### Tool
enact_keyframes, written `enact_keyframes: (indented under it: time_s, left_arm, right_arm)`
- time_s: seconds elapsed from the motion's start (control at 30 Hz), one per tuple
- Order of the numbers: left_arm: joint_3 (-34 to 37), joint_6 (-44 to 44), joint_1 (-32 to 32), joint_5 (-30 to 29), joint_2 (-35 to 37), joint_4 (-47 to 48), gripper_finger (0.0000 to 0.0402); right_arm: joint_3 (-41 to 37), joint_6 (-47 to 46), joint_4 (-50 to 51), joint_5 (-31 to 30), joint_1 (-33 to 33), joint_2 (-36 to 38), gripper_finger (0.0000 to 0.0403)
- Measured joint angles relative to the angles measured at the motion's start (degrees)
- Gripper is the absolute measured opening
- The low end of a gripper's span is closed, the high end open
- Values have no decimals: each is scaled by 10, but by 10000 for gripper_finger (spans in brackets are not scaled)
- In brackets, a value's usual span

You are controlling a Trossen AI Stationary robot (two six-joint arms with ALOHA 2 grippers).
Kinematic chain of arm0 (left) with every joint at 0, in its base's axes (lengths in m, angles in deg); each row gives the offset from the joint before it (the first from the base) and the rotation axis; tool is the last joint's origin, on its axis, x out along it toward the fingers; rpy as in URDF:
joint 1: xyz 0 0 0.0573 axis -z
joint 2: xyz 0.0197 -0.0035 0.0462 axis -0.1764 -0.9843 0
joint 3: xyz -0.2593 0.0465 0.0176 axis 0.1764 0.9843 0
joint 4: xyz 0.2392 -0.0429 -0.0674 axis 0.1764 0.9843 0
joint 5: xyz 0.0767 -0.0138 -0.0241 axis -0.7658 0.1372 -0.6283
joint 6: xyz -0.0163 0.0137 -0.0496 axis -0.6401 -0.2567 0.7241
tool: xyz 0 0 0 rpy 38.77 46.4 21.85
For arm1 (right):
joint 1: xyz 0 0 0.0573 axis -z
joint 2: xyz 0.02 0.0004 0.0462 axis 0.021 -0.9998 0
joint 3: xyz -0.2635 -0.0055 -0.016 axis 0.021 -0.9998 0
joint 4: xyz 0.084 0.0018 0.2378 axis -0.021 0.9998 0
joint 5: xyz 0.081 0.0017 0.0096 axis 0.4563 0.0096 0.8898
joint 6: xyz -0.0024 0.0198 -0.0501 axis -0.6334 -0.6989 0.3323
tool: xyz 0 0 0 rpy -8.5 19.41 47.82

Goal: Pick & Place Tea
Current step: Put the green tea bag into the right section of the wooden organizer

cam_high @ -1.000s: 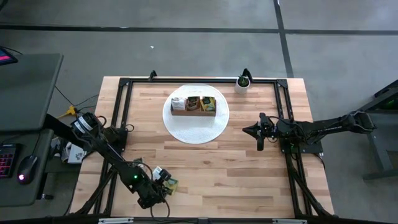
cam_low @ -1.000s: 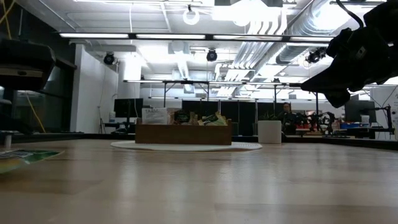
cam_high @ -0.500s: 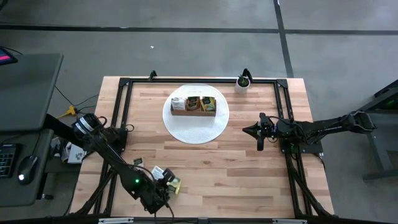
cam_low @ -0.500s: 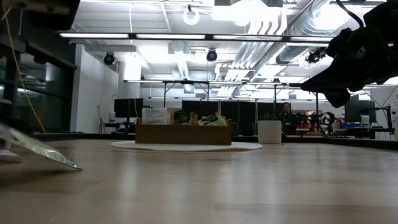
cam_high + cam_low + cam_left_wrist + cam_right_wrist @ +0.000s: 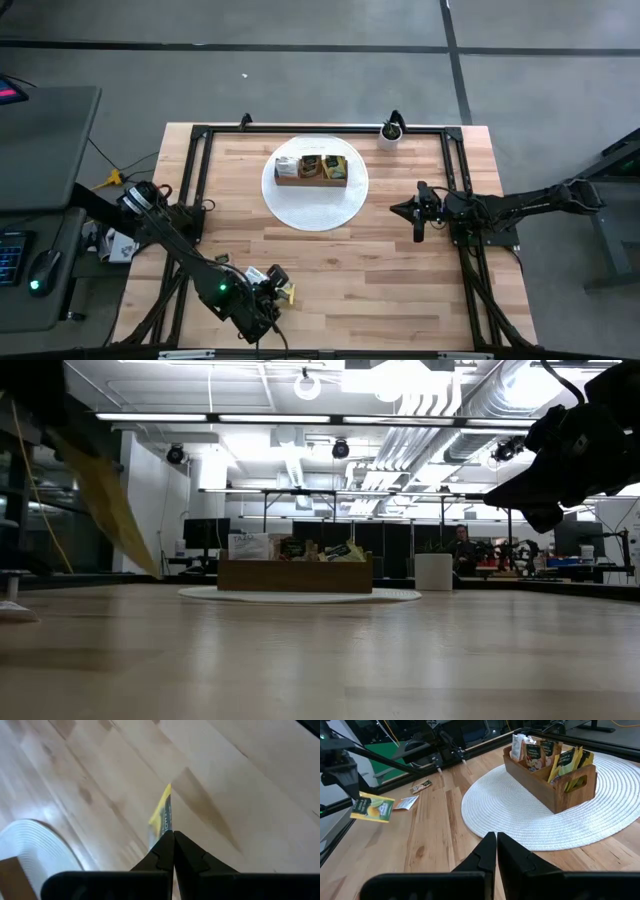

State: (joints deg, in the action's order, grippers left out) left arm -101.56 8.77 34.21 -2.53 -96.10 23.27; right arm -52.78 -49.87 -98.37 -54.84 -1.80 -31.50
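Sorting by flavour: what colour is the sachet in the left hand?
Yellow and green paper tea sachet, held in the left hand; clearest in the right wrist view.

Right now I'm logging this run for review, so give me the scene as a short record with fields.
left tool: shut on a green-yellow tea sachet, lifted off the table's near left part
right tool: shut, empty, at the table's right side
wooden box: on the white round mat, sachets standing in it
loose sachets: lying on the wooden table near its left edge
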Motion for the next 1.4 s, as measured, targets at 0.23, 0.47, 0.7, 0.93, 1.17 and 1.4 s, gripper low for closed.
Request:
enact_keyframes:
  time_s: [0.23,0.47,0.7,0.93,1.17,1.4]
  left_arm:
    - [-36,-37,-36,-2,0,1,0]
    - [-78,-85,-83,2,1,0,0]
    - [-97,-106,-136,24,1,-1,0]
    - [-102,-100,-186,59,1,-36,0]
    - [-102,-50,-233,70,1,-58,0]
    - [-102,-12,-274,83,1,-98,0]
  right_arm:
    - [0,0,0,0,0,0,12]
    - [0,0,0,0,0,0,12]
    - [0,0,0,0,0,0,12]
    - [0,0,0,0,0,0,12]
    - [0,1,0,0,0,0,12]
    - [0,58,0,-5,0,0,12]
